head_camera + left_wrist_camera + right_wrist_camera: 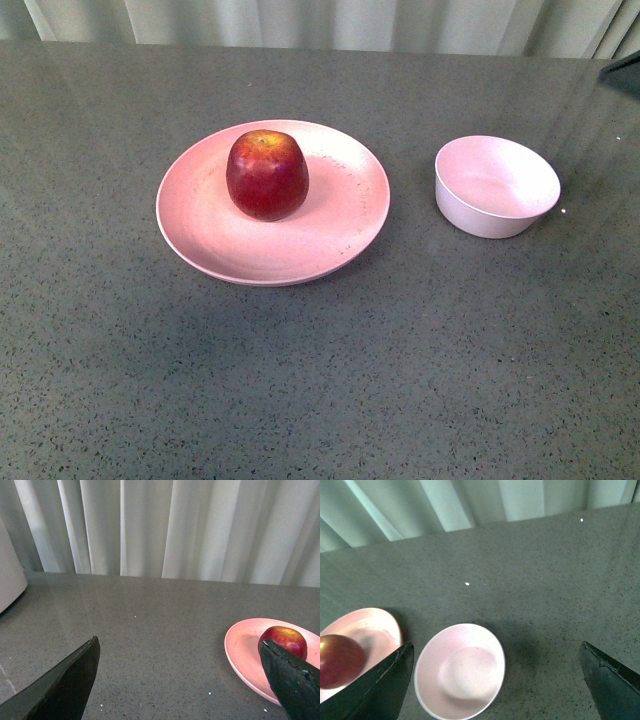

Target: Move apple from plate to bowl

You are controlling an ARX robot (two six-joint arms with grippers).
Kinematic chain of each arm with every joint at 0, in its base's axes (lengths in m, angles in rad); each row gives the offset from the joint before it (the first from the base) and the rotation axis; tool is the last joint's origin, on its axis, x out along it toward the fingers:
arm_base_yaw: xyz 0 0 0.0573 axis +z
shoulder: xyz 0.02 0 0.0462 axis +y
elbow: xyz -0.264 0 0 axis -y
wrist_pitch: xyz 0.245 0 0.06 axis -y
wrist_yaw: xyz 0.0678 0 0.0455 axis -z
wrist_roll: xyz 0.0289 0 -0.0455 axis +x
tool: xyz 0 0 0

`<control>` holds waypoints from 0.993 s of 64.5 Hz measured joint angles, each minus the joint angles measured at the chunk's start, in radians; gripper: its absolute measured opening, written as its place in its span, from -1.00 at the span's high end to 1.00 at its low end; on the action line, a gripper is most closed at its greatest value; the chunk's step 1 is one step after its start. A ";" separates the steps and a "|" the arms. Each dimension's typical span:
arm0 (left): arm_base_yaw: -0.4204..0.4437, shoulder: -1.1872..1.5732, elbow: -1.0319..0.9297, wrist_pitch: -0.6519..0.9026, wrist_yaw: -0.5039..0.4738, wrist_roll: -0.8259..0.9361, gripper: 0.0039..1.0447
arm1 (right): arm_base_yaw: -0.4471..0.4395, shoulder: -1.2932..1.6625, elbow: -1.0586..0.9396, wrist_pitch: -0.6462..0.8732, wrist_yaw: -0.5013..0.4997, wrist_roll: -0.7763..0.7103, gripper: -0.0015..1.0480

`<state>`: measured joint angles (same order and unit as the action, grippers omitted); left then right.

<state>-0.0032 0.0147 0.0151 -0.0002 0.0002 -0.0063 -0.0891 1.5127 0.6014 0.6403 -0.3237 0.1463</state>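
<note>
The apple [267, 174] rests on the pink plate [340, 228]. The bowl [480, 222] stands apart, to the plate's right. My left gripper [179, 645] and right gripper [496, 645] are both spread wide and released.

My front camera looks down over the worktop [320, 400], close to plate [200, 230], apple [267, 175] and bowl [497, 186]. My left wrist camera sits low, facing the curtain [150, 525]; my right one looks down at a slant. All three share plate and apple.
</note>
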 joint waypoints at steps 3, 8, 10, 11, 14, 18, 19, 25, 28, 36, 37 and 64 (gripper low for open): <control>0.000 0.000 0.000 0.000 0.000 0.000 -0.84 | 0.015 -0.003 -0.058 0.178 0.136 -0.051 -0.63; 0.000 0.000 0.000 0.000 0.000 0.000 -0.84 | 0.026 -0.010 -0.147 0.354 0.246 -0.091 -0.39; 0.000 0.000 0.000 0.000 0.000 0.000 -0.84 | 0.030 -0.022 -0.179 0.392 0.261 -0.102 -0.29; 0.000 0.000 0.000 0.000 0.000 0.000 -0.84 | 0.032 -0.034 -0.196 0.404 0.264 -0.109 -0.23; 0.000 0.000 0.000 0.000 0.000 0.000 -0.84 | 0.039 -0.064 -0.227 0.415 0.274 -0.118 -0.09; 0.000 0.000 0.000 0.000 0.000 0.000 -0.84 | 0.068 -0.122 -0.275 0.419 0.318 -0.124 0.14; 0.000 0.000 0.000 0.000 0.000 0.000 -0.84 | 0.070 -0.129 -0.281 0.419 0.319 -0.126 0.17; 0.000 0.000 0.000 0.000 0.000 0.000 -0.84 | 0.083 -0.187 -0.334 0.412 0.320 -0.135 0.48; 0.000 0.000 0.000 0.000 0.000 0.000 -0.84 | 0.084 -0.219 -0.362 0.402 0.320 -0.137 0.64; 0.000 0.000 0.000 0.000 0.000 0.000 -0.84 | 0.085 -0.253 -0.436 0.449 0.320 -0.142 0.96; 0.000 0.000 0.000 0.000 0.000 0.000 -0.84 | 0.085 -0.258 -0.441 0.447 0.320 -0.140 0.96; 0.000 0.000 0.000 0.000 0.000 0.000 -0.84 | 0.085 -0.661 -0.571 0.166 0.322 -0.143 0.96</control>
<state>-0.0032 0.0147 0.0151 -0.0002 -0.0002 -0.0063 -0.0036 0.8520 0.0299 0.8059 -0.0021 0.0032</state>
